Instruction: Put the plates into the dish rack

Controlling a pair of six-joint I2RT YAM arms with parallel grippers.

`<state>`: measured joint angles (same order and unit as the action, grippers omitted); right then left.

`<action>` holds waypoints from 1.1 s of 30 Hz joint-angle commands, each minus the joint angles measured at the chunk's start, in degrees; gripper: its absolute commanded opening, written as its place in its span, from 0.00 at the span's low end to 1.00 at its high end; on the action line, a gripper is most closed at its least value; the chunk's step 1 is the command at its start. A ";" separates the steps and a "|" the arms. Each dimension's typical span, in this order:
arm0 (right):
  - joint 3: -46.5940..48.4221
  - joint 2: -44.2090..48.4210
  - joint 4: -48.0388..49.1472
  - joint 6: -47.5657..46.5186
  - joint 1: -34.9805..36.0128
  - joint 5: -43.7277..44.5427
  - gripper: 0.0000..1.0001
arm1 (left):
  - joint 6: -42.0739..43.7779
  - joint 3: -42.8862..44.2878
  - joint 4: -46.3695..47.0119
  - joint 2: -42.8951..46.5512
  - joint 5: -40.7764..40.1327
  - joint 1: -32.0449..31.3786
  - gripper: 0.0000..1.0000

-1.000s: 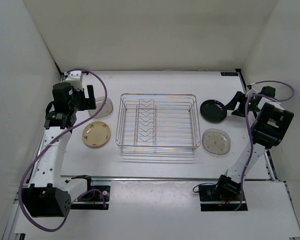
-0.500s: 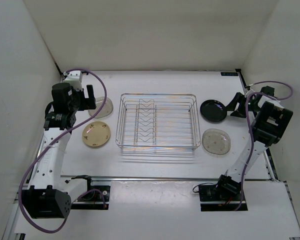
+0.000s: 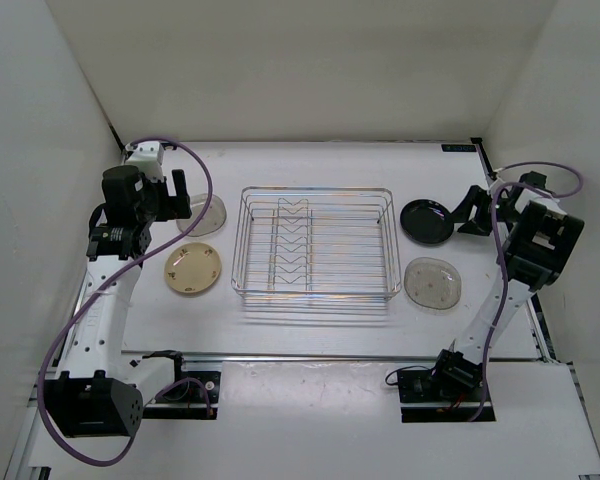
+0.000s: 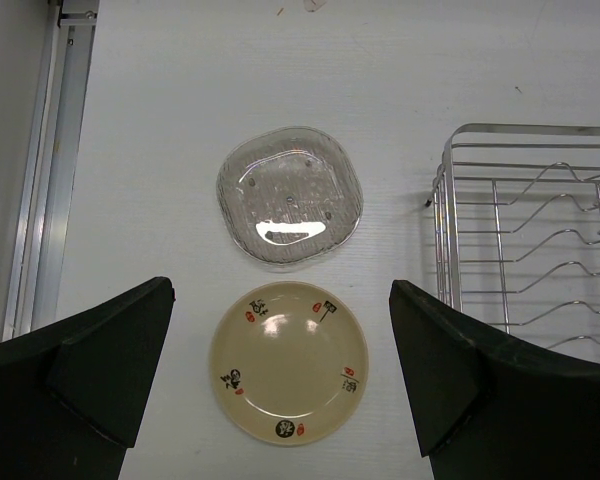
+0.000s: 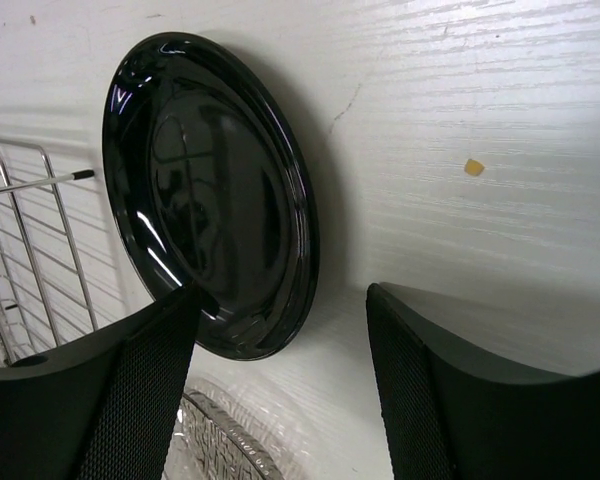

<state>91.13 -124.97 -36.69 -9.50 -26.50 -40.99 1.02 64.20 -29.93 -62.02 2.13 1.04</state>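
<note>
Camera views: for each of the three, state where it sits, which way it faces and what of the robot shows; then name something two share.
Top external: above and behind the bases, looking down on the table; both arms show whole.
Left wrist: on the left arm, facing straight down at a clear plate and the cream plate; open left claw flanks the latter.
Right wrist: on the right arm, looking low and slanted at the black plate; open right claw shows.
Shared: the dish rack, in all three.
</note>
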 commanded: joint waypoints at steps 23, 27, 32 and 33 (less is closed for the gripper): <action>1.51 -2.56 -4.18 -2.46 1.10 -0.41 0.47 | -0.58 -0.13 0.75 2.17 0.95 0.37 1.00; 0.98 -2.03 -4.18 -2.46 1.10 -0.40 0.43 | -0.58 -0.13 0.75 2.69 0.95 0.37 1.00; 0.98 -2.03 -4.18 -2.46 1.10 -0.40 0.37 | -0.58 -0.13 0.75 3.22 0.95 0.37 1.00; 0.45 -2.03 -4.18 -2.46 1.10 -0.40 0.37 | -0.58 -0.13 0.75 3.22 0.95 0.37 1.00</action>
<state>92.07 -126.82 -39.66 -11.18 -25.39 -40.91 0.99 64.20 -29.93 -60.84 2.20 1.04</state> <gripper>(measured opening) 0.380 0.998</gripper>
